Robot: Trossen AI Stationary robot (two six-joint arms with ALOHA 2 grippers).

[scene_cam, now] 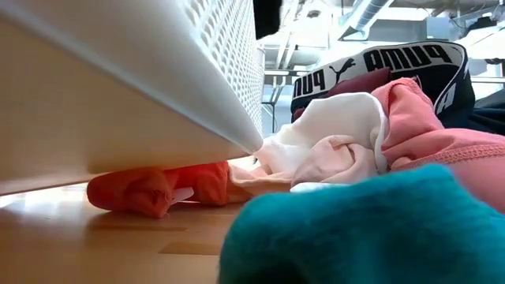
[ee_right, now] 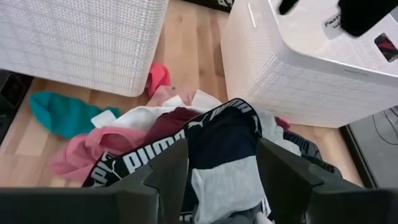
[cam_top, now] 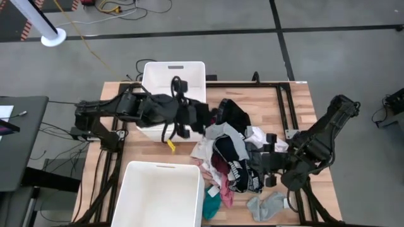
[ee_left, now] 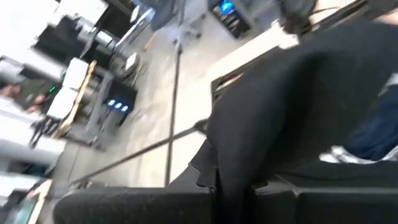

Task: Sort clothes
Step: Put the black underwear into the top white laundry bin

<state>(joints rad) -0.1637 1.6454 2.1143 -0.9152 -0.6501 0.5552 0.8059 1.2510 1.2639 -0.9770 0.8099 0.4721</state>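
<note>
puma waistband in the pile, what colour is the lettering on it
White lettering on a black waistband, clearest in the right wrist view.

The left tool (cam_top: 201, 120) cannot be made out from above: its fingertips are lost against a black garment (cam_top: 230, 113) over the desk's middle, and its wrist view is smeared, with dark cloth (ee_left: 292, 118) filling most of it. At desk height a white bin (scene_cam: 142, 79) and a blurred teal garment (scene_cam: 363, 229) block only part of what is behind them. An orange-red piece (scene_cam: 158, 189) lies partly hidden under that bin. The near bin (cam_top: 164, 195) is cut off by the picture's bottom edge.
</note>
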